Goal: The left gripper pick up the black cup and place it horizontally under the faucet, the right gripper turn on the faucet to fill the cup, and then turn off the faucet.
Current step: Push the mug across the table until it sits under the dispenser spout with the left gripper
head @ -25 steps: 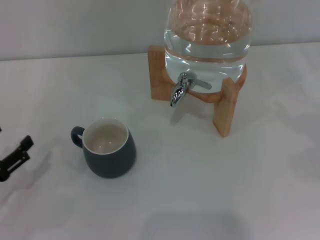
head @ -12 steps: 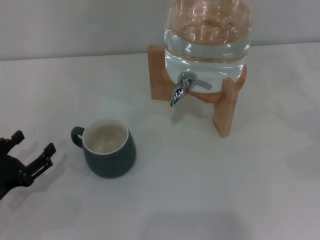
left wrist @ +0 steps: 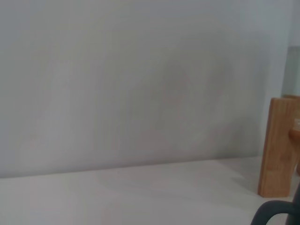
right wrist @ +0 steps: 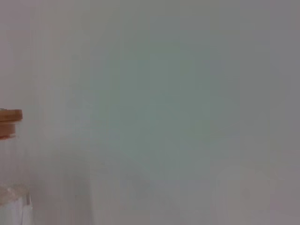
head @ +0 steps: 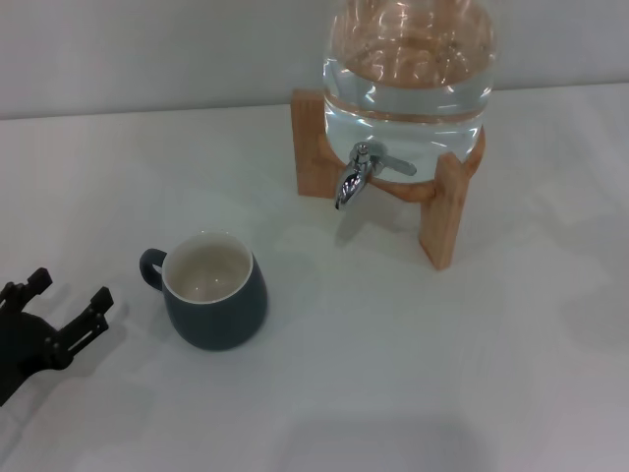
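Note:
The black cup (head: 216,292) stands upright on the white table, cream inside showing, its loop handle (head: 150,265) pointing left. My left gripper (head: 67,298) is open at the left edge, a short way left of the cup's handle and apart from it. The chrome faucet (head: 356,175) sticks out of the glass water jar (head: 408,74) on its wooden stand (head: 442,211), behind and to the right of the cup. In the left wrist view the cup's handle (left wrist: 272,213) and a stand leg (left wrist: 279,147) show. My right gripper is out of view.
The white table (head: 393,374) runs back to a pale wall (head: 147,49). The right wrist view shows a bit of the jar's wooden part (right wrist: 9,123) against the wall.
My left gripper has come in from the left edge toward the cup's handle, with both fingers now in view. The cup and the faucet have not moved.

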You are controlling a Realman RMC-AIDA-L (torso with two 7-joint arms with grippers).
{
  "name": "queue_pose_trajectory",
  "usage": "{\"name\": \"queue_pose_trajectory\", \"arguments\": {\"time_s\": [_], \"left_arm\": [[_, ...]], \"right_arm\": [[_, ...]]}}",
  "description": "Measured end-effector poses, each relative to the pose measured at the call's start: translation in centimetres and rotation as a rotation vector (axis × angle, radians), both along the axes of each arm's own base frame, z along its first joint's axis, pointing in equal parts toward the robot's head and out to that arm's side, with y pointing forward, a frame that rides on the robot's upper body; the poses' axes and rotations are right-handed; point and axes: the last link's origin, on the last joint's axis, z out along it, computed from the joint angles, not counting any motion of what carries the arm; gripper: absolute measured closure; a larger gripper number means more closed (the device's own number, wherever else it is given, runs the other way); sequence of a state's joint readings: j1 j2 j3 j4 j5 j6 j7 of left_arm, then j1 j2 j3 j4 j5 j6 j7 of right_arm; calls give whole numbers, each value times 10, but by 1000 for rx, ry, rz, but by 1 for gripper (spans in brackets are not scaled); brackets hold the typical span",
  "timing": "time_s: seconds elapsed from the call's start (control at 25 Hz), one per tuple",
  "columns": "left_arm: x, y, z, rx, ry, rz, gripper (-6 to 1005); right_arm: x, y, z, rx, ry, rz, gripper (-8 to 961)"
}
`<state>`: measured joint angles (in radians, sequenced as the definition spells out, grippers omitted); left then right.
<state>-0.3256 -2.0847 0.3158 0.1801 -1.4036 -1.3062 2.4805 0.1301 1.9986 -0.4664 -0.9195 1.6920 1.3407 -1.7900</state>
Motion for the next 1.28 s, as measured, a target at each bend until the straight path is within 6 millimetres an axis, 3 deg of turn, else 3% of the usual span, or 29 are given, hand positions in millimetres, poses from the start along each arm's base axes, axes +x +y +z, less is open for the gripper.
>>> {"name": "queue_pose_trajectory", "arguments": {"time_s": [0.8,1.28], "left_arm": [[15,27,-15,-47,20,-2,119],[20,30,-21,-64,26,-13,121]], "right_arm": [[1,-1,-1,-1,4,-4,114],[0,0,-1,-1,3,1,115]]}}
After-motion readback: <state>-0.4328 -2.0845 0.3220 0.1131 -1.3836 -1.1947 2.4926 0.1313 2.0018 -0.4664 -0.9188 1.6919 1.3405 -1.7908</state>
